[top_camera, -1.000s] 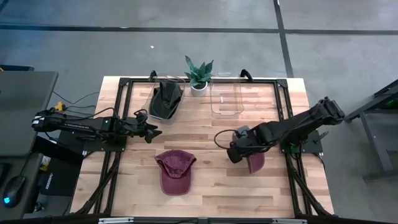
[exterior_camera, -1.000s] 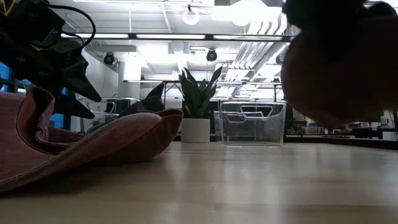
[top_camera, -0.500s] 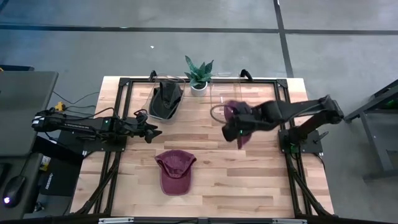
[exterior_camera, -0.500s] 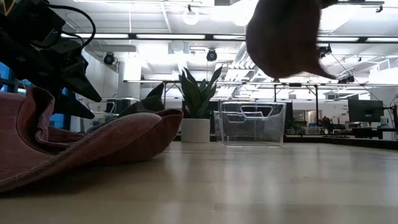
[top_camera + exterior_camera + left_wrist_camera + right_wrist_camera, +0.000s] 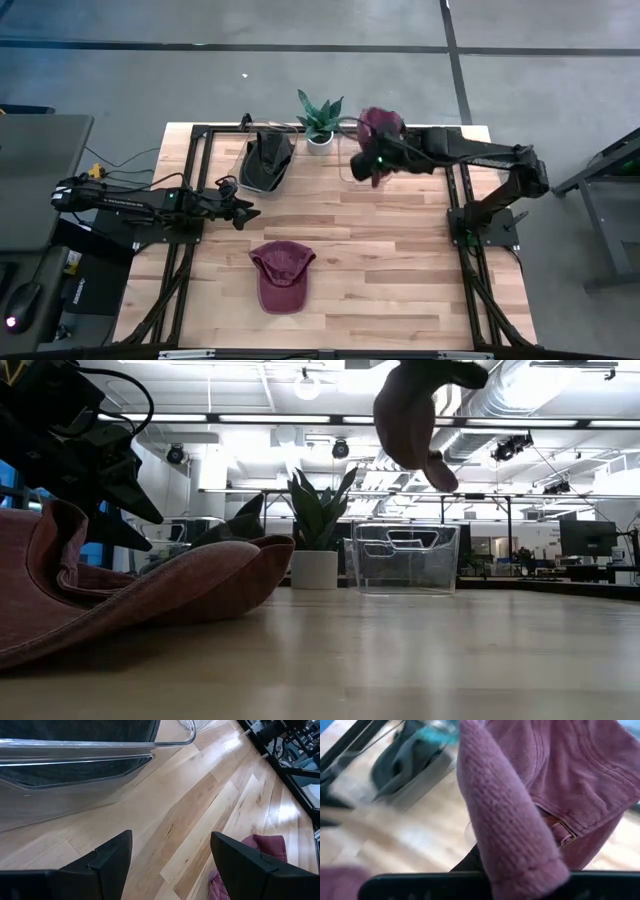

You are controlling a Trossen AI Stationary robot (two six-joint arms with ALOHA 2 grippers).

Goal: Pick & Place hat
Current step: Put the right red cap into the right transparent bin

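My right gripper (image 5: 373, 163) is shut on a maroon hat (image 5: 381, 122), high over the clear empty bin (image 5: 364, 160) at the table's far middle. In the low view this hat (image 5: 408, 415) hangs well above that bin (image 5: 405, 558). A second maroon hat (image 5: 282, 275) lies crown up on the table near the front. My left gripper (image 5: 243, 212) waits open at the left, low over the boards, its fingers (image 5: 111, 856) with nothing between them. My right gripper holds the maroon hat by cloth close to its rear strap and buckle (image 5: 559, 833). The hat's own folds (image 5: 505, 835) cover the fingers, so the exact place of contact is hidden. The hat is lifted clear, draped over and hanging around the gripper.
A second clear bin (image 5: 266, 162) holding a dark hat stands at the far left, seen close in the left wrist view (image 5: 75, 750). A potted plant (image 5: 320, 120) stands between the two bins. A black frame (image 5: 455, 140) runs around the table's edges.
My right gripper has carried the maroon hat up and toward the table's far edge, from above the table's right side to over the empty clear bin, turning as it went. The hat has stayed in its hold, clear of the table.
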